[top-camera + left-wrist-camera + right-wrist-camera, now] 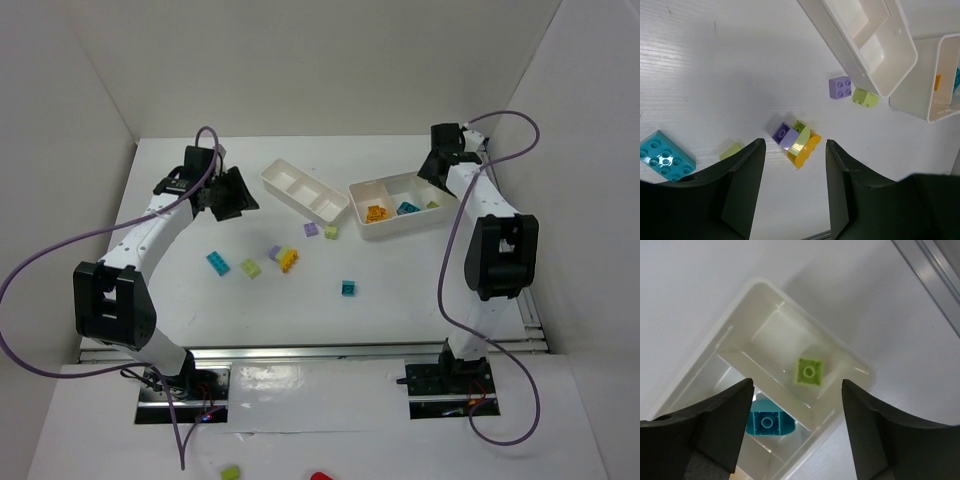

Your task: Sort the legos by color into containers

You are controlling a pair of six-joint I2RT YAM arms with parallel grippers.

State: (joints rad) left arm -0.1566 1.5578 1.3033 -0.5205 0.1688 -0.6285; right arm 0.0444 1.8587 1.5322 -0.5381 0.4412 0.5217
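The right gripper [796, 390] hangs spread and empty above the right tray [705, 355], thin walls close around; a lime brick [809, 371] lies below, between its fingers. The left gripper [795, 144], parted and empty, has open table [715, 75] around it; the brick cluster [799, 146] lies beneath.

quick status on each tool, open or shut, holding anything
Left tool: open, holding nothing, above a cluster of bricks on the table.
Right tool: open, holding nothing, over the lime brick lying in the tray.
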